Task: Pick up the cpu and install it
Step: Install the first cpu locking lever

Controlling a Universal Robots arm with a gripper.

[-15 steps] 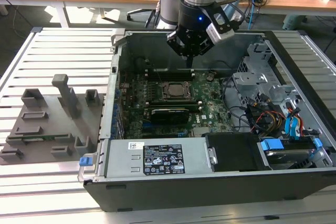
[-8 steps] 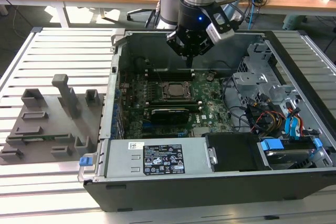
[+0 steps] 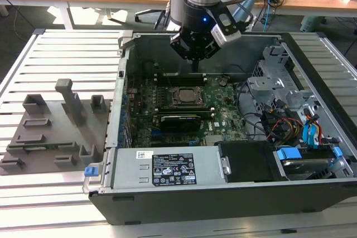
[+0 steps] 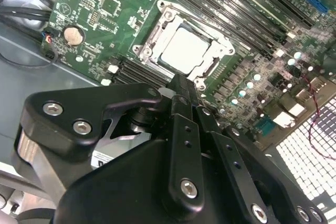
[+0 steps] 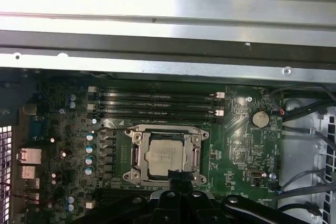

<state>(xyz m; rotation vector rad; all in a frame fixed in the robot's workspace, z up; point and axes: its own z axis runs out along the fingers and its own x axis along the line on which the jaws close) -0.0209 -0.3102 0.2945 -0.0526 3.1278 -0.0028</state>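
Note:
The cpu (image 3: 186,95) is a silvery square chip lying flat inside the metal socket frame (image 3: 185,87) on the green motherboard, within the open computer case. In both wrist views the cpu (image 4: 184,51) (image 5: 167,155) sits level in the frame. My gripper (image 3: 194,66) hangs above the board, a little behind the socket in the exterior view. Its dark fingers (image 4: 181,95) are pressed together with nothing between them. The fingertips (image 5: 178,178) stand just off the socket's edge, apart from the chip.
A grey tray (image 3: 56,126) with upright blocks lies outside the case at the exterior view's left. The power supply (image 3: 167,168) fills the case front. A drive cage and cables (image 3: 290,115) crowd the right. Memory slots (image 5: 157,106) and a coin battery (image 5: 259,117) flank the socket.

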